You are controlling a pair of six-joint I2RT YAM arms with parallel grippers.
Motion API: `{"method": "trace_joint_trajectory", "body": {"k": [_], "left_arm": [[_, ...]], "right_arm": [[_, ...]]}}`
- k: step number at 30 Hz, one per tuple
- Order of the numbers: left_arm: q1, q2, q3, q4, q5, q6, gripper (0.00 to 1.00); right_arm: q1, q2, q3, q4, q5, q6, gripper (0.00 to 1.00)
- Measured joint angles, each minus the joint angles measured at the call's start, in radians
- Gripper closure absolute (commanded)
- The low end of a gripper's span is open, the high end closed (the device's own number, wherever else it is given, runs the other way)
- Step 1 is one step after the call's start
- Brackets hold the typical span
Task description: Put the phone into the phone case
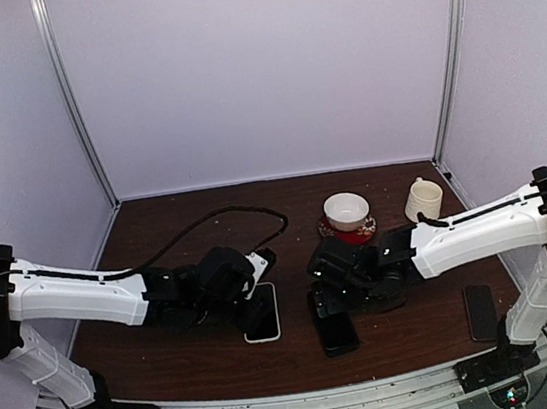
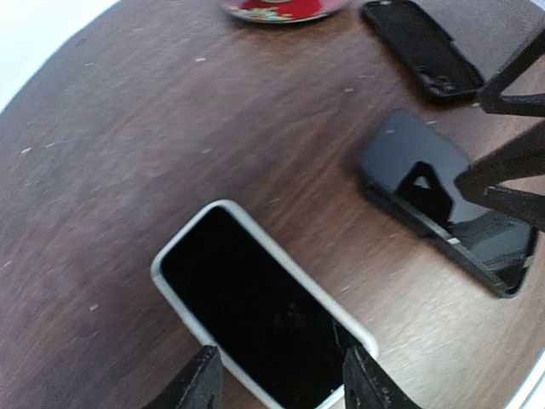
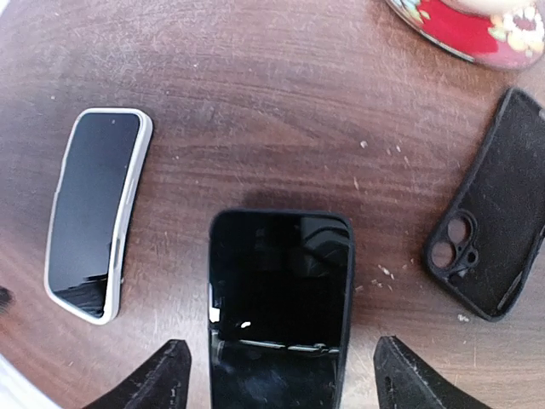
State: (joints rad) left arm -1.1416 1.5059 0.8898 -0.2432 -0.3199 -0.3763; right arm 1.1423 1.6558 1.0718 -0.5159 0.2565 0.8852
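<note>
A black phone lies partly in a black case (image 3: 281,298); its near edge stops short of the case's near end. It also shows in the top view (image 1: 337,332) and the left wrist view (image 2: 447,200). My right gripper (image 3: 281,351) is open, just above it, with the jaws standing either side of its near end; it also shows in the top view (image 1: 328,298). A phone in a white case (image 2: 255,315) lies flat to the left. My left gripper (image 2: 281,366) is open and straddles its near end.
An empty black case (image 3: 490,221) lies to the right of the black phone, under the right arm in the top view. A bowl on a red saucer (image 1: 347,213) and a cream cup (image 1: 422,198) stand behind. Another dark phone (image 1: 481,310) lies at the front right.
</note>
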Motion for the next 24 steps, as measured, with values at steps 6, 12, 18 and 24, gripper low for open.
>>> {"method": "trace_joint_trajectory", "body": {"k": [6,12,18,24], "left_arm": [[0.077,0.165,0.173,-0.021,0.251,-0.016,0.42],[0.174,0.372,0.385,-0.055,0.416,-0.008,0.63],[0.177,0.584,0.65,-0.134,0.456,0.043,0.68],[0.174,0.695,0.79,-0.238,0.422,0.105,0.71]], "right_arm": [[-0.017,-0.081,-0.152,0.079,-0.106,0.003,0.37],[-0.009,-0.149,-0.272,0.089,-0.194,0.008,0.54],[0.093,-0.222,-0.283,0.035,-0.235,0.048,0.7],[0.163,-0.205,-0.301,0.042,-0.262,0.108,0.83]]}}
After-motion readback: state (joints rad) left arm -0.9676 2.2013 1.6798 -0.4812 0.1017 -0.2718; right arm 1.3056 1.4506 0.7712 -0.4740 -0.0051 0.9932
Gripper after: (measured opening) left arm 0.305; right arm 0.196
